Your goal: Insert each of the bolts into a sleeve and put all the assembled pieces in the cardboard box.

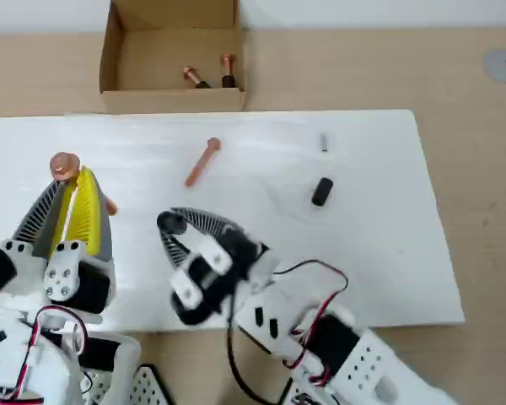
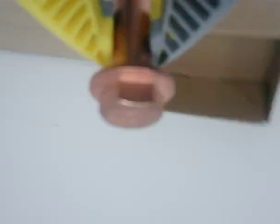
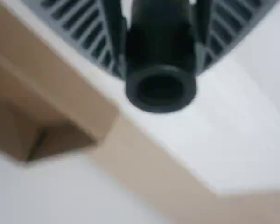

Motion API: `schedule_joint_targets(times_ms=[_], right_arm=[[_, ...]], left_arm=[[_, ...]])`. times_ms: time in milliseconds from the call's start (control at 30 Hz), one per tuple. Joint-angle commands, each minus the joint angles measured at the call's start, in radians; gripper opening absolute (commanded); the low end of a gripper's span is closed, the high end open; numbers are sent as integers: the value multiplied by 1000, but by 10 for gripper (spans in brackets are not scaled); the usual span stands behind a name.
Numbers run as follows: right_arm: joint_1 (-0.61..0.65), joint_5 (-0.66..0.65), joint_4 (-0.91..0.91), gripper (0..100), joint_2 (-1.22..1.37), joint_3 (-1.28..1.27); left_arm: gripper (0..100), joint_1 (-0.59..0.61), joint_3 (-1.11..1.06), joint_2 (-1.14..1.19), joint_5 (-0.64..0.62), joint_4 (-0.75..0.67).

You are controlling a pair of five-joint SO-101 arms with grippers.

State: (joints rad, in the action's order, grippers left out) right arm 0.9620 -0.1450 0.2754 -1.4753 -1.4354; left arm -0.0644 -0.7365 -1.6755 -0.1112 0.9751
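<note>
My left gripper (image 1: 69,179), with one yellow and one grey finger, is shut on a copper bolt (image 1: 63,164) at the left of the white board (image 1: 379,253). In the left wrist view the bolt's flanged head (image 2: 132,95) points away from the gripper (image 2: 130,46). My right gripper (image 1: 174,224) is shut on a black sleeve (image 1: 169,222) near the board's front middle; the sleeve's open end (image 3: 161,87) sticks out past the fingers (image 3: 84,28). A loose bolt (image 1: 202,160) and a loose black sleeve (image 1: 321,191) lie on the board. The cardboard box (image 1: 111,59) holds two assembled pieces (image 1: 211,76).
The box (image 2: 224,88) stands at the far edge of the board, on the wooden table (image 1: 481,169). A small grey pin (image 1: 324,142) lies at the board's far right. A round grey fitting (image 1: 503,63) sits on the table at the far right. Cables (image 1: 316,291) trail from the right arm.
</note>
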Motion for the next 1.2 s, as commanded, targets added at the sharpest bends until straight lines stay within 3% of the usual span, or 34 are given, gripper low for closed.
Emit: schedule_joint_targets(times_ms=[0, 133, 400, 800, 1167], right_arm=[[39, -8, -135, 9, -124, -85], [79, -6, -144, 9, -183, -125], [82, -6, -144, 9, -199, -173], [64, -6, -141, 9, -197, -176], [64, -2, -141, 9, -199, -171]], left_arm=[[9, -17, -26, -7, -80, -34], [9, -25, -72, -7, -94, -57], [9, -267, -92, -8, -130, -9], [9, -269, 17, -8, -58, 135], [9, -267, -17, -10, -51, 129]])
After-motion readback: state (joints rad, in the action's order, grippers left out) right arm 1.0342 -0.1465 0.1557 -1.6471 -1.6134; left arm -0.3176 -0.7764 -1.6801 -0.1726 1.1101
